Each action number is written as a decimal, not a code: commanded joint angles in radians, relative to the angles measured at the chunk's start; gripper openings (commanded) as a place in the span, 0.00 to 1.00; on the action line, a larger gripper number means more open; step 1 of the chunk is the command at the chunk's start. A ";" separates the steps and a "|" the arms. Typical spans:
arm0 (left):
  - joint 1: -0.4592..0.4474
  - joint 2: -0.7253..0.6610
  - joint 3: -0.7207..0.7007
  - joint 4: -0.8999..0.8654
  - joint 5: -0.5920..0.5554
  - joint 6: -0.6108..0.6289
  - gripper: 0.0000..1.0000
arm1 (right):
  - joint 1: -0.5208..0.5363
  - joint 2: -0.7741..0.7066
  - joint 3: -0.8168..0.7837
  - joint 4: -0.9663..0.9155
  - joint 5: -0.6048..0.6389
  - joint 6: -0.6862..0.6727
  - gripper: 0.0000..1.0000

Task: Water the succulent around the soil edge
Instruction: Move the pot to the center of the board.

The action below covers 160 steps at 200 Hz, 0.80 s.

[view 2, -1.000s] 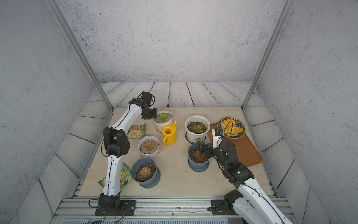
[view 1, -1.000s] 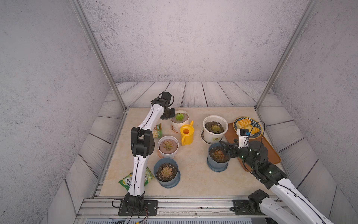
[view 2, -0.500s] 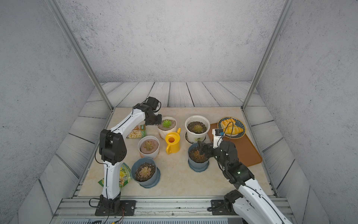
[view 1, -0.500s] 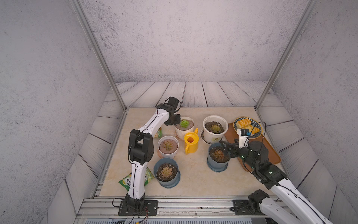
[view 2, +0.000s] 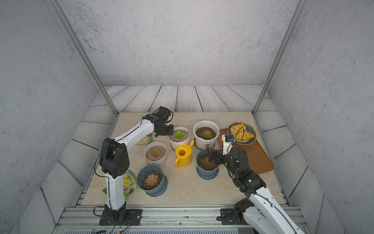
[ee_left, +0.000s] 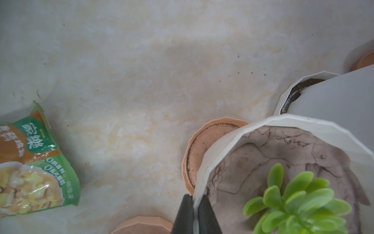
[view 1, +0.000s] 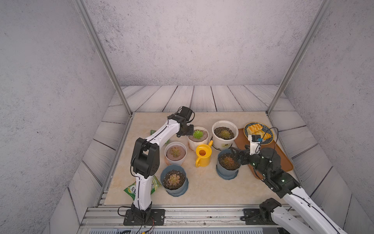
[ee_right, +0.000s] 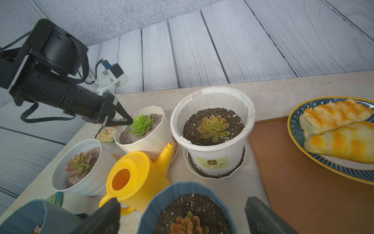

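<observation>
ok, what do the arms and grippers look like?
Both alike: left arm and right arm have white links, black joint housings, thin black cables. The left gripper and right gripper have black tapered fingers. White wrist camera mount with blue plug.

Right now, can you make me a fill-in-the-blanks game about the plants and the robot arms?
1. The left gripper is shut on the rim of the white pot holding the bright ____ succulent.
2. The watering can, which no gripper holds, is coloured ____.
3. The plate of bread sits on the brown ____.
4. The right gripper is ____ at the blue pot.

Missing words: green, yellow, tray, open.
</observation>
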 commanded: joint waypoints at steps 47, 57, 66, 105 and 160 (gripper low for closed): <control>-0.003 -0.027 -0.016 0.130 -0.168 -0.005 0.03 | 0.005 0.013 -0.010 0.026 0.007 0.003 1.00; -0.002 -0.024 -0.020 0.151 -0.173 -0.010 0.03 | 0.005 0.015 -0.010 0.026 0.008 0.002 1.00; -0.002 -0.019 -0.020 0.163 -0.166 -0.010 0.03 | 0.004 0.015 -0.009 0.025 0.010 0.001 1.00; -0.002 0.034 0.025 0.166 -0.069 -0.021 0.04 | 0.004 0.005 -0.008 0.018 0.019 -0.002 1.00; -0.004 0.057 0.048 0.130 0.001 -0.059 0.10 | 0.005 0.003 -0.010 0.019 0.020 -0.001 1.00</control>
